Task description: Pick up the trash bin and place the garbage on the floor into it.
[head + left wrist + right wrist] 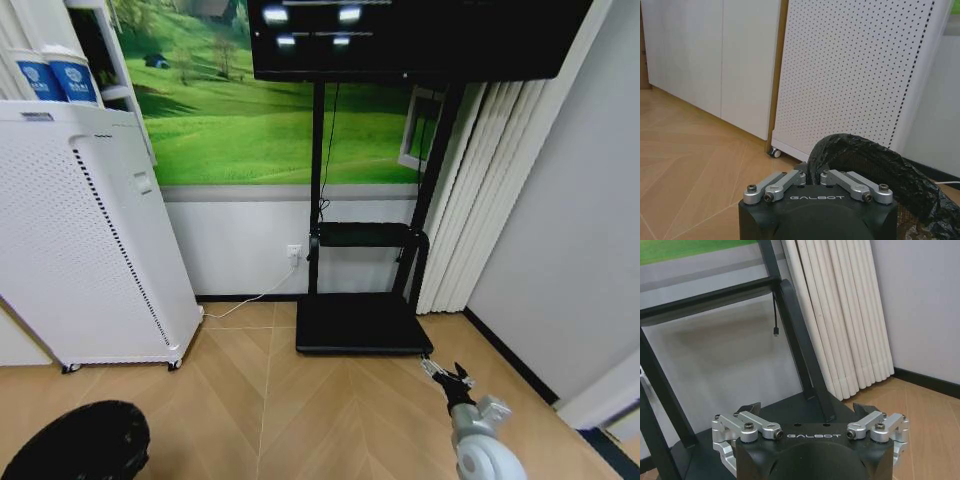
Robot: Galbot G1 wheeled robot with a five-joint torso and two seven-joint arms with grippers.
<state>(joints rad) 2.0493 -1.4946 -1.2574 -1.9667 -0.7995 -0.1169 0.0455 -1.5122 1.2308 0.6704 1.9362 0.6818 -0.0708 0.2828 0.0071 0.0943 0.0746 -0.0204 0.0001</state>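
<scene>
The trash bin [78,442], round and black with a black liner bag, sits at the lower left of the head view. In the left wrist view its crinkled liner rim [875,167] rises right in front of my left gripper [811,173], whose fingers are drawn together on the rim. My right gripper [447,375] hangs low over the wooden floor on the right, just in front of the TV stand's base. Its fingers [751,409] are spread wide with nothing between them. The garbage is out of view.
A tall white perforated appliance [90,250] on castors stands at the left, close behind the bin [850,70]. A black TV stand with a flat base [360,322] is straight ahead. White folded panels [470,200] and a grey wall close the right side. Blue-and-white paper cups [58,78] sit on top of the appliance.
</scene>
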